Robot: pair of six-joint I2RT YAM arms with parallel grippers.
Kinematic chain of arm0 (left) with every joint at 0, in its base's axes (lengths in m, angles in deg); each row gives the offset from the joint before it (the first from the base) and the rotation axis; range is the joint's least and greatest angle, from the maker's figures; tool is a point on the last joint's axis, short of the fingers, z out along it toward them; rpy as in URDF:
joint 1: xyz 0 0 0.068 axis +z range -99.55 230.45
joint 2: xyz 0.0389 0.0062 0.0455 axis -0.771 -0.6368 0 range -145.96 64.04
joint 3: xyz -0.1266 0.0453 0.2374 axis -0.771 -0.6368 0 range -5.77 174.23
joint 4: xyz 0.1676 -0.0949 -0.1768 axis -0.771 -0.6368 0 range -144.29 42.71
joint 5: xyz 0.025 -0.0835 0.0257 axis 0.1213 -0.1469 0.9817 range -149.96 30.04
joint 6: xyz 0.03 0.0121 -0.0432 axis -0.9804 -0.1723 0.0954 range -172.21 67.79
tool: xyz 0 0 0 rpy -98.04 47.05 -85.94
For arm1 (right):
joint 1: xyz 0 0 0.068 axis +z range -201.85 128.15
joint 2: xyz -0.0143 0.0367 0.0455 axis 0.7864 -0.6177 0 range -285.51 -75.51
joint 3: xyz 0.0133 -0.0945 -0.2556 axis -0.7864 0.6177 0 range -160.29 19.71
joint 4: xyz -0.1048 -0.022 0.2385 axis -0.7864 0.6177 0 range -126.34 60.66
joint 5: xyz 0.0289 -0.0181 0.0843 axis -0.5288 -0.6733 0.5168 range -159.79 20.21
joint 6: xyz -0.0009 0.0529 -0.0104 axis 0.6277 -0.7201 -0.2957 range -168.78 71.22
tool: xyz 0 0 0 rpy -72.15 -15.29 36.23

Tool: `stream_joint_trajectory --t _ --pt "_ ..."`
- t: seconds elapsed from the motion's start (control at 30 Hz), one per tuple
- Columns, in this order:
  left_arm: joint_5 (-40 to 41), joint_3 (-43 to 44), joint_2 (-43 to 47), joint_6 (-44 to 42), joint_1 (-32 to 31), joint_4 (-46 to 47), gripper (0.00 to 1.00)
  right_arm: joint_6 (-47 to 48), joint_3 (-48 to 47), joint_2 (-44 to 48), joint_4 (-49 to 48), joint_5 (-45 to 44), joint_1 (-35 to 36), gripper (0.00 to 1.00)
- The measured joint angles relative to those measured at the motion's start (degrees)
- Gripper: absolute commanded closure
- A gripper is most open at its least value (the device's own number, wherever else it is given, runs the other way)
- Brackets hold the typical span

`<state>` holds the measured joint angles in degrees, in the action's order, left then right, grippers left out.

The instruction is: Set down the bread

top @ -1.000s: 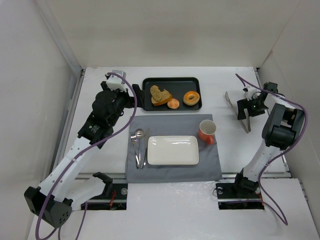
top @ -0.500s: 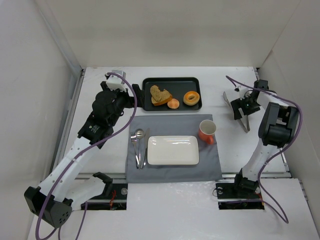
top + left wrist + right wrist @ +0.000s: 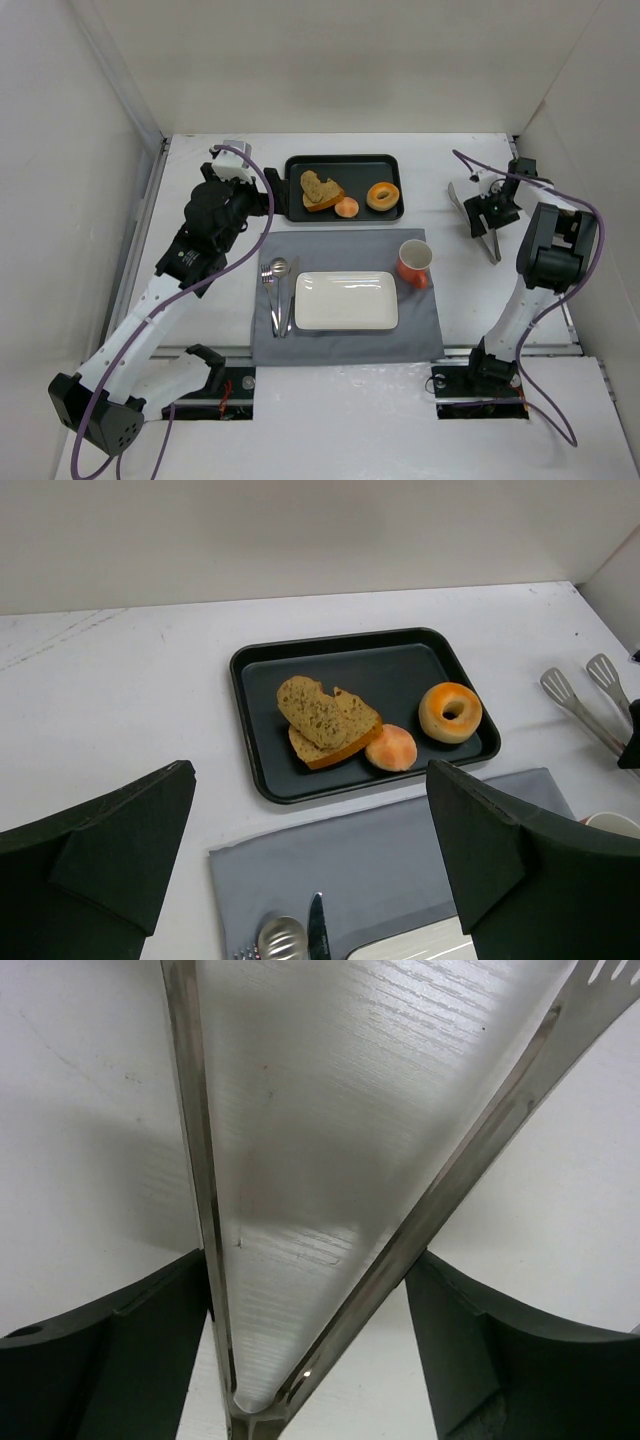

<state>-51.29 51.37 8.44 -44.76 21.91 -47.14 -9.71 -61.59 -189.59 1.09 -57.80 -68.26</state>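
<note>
- White plate (image 3: 346, 300) sits nearest on the grey mat (image 3: 340, 243). Cutlery (image 3: 278, 292) is just to its left, and the orange cup (image 3: 414, 262) is at its far right corner.
- Left end effector (image 3: 308, 810): fingers spread wide, nothing between them. It hovers over the mat's far left corner and faces the tray.
- Black tray (image 3: 392, 165) lies on the worktop (image 3: 200, 150) just beyond the mat.
- The bread (image 3: 391, 748) lies in the tray against the near rim, about mid-width. It touches the toast slices (image 3: 322, 720) on its left. The donut (image 3: 449, 711) is near on its right, with a small gap.
- Right end effector (image 3: 310, 1290): closing on the metal tongs (image 3: 195, 1160) near their hinge, one finger outside each arm and the arms still splayed. This is to the right of the tray, well apart from the bread. Cannot tell if the tongs are lifted.
</note>
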Motion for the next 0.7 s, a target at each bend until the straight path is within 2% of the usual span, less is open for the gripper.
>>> stream_joint_trajectory --t 0.1,0.13,0.2,0.5,0.7 --pt "0.0 0.0 0.0 0.0 0.0 0.0 0.0 0.0 -0.6 -0.3 0.5 -0.2 0.0 0.33" --pt "0.0 0.0 0.0 0.0 0.0 0.0 0.0 0.0 -0.9 -0.5 0.8 -0.2 0.0 0.41" --pt "0.2 0.0 0.0 0.0 0.0 0.0 0.0 0.0 -1.2 -0.8 1.2 -0.2 0.0 0.46" --pt "0.5 0.0 0.0 0.0 0.0 0.0 0.0 -0.4 -0.5 0.4 1.1 1.6 -0.1 0.46" --pt "0.6 0.0 0.0 0.0 0.0 0.0 0.0 -2.6 0.7 10.6 2.1 6.8 -0.1 0.47"
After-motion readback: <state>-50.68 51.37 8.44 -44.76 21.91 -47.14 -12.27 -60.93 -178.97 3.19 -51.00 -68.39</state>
